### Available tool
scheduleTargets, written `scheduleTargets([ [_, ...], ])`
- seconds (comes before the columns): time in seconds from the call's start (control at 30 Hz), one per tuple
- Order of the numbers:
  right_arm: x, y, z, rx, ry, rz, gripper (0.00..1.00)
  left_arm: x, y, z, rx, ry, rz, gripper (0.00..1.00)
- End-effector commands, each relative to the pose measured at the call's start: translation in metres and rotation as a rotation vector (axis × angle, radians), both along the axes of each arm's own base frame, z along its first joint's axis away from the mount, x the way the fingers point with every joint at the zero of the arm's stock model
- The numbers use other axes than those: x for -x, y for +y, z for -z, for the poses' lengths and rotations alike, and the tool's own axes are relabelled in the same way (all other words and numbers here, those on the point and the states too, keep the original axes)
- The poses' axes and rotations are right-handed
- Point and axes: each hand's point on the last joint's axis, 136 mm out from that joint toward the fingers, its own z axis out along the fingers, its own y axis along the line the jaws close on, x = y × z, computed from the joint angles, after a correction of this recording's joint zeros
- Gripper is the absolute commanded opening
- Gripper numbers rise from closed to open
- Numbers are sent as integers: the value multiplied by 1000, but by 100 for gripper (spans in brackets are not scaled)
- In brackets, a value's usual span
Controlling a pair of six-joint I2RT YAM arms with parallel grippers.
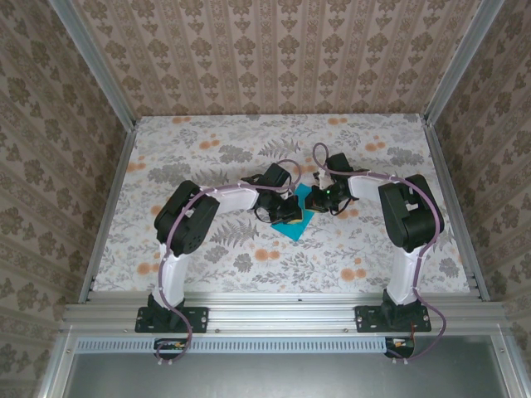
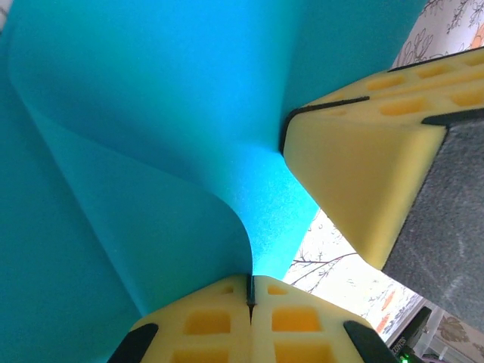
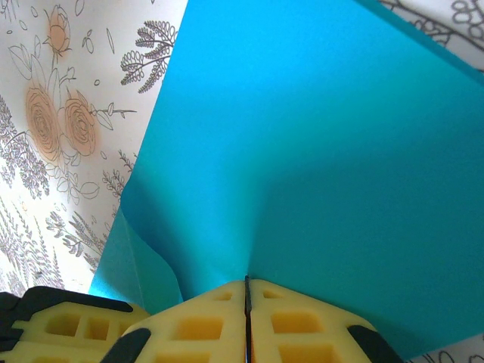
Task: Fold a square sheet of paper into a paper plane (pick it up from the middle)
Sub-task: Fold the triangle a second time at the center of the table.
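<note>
The square sheet of paper (image 1: 295,220) is teal-blue and sits between the two arms at the table's middle, bent rather than flat. My left gripper (image 1: 284,205) is shut on it. In the left wrist view the sheet (image 2: 166,128) curls up out of the pinched yellow fingertips (image 2: 219,302), and the gripper (image 2: 251,281) holds its edge. My right gripper (image 1: 320,196) is also shut on the sheet (image 3: 318,151), which rises from its closed tips (image 3: 246,281). The two grippers sit close together, and each one's yellow fingers (image 2: 363,166) (image 3: 68,324) show in the other's view.
The table carries a floral cloth (image 1: 207,149). Aluminium rails run along the front (image 1: 282,313) and up both sides. Patterned walls (image 1: 274,50) close in the back and sides. Purple cables loop over both arms.
</note>
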Motion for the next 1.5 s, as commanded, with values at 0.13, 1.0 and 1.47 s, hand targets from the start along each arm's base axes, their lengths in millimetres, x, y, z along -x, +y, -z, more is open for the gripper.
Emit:
scheduleTargets([
  [0.13, 10, 1, 4, 14, 35, -14, 10, -6, -4, 3, -13, -22, 14, 5],
  [1.0, 13, -1, 8, 24, 42, -21, 10, -9, 9, 12, -70, -41, -15, 5],
  [1.47, 15, -2, 9, 29, 44, -24, 10, -9, 15, 4, -71, -61, -30, 5],
])
